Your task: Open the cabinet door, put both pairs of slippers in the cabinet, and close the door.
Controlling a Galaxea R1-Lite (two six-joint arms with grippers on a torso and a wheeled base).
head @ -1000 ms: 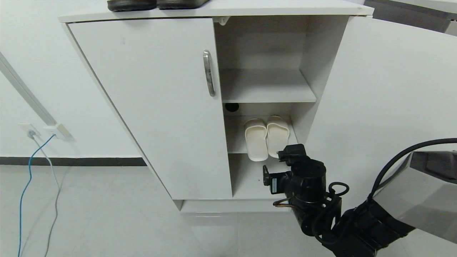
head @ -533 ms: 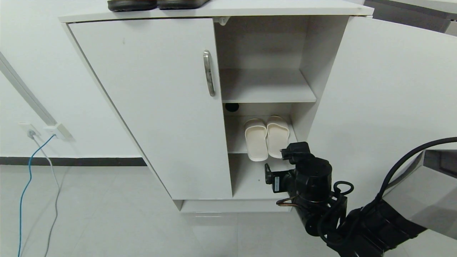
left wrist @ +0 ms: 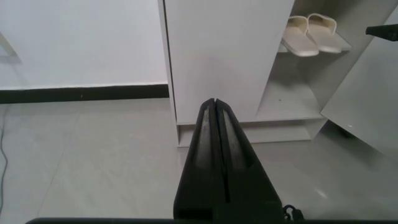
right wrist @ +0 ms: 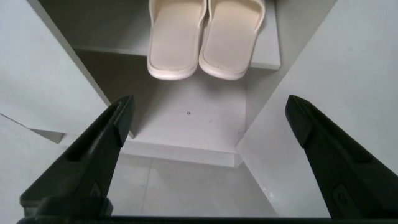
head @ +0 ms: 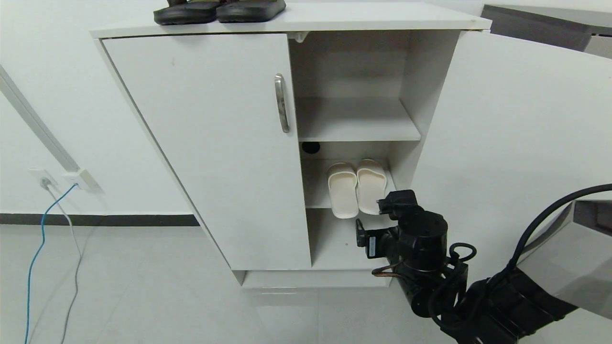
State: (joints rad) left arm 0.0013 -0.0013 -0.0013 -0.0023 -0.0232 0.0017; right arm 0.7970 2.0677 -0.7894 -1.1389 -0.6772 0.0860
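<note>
One tiled floor (head: 143,286), white cabinet (head: 215,143); left hand (left wrist: 214,104) pinched closed, right hand (right wrist: 208,106) spread wide.

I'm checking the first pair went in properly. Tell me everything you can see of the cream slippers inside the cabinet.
The cream slippers are a matching pair of smooth, moulded-looking slides, lying flat side by side and touching on the middle shelf behind the open right door. Their straps point inward; the heels overhang the shelf's front edge slightly. The open right gripper is in front, not touching them.
</note>
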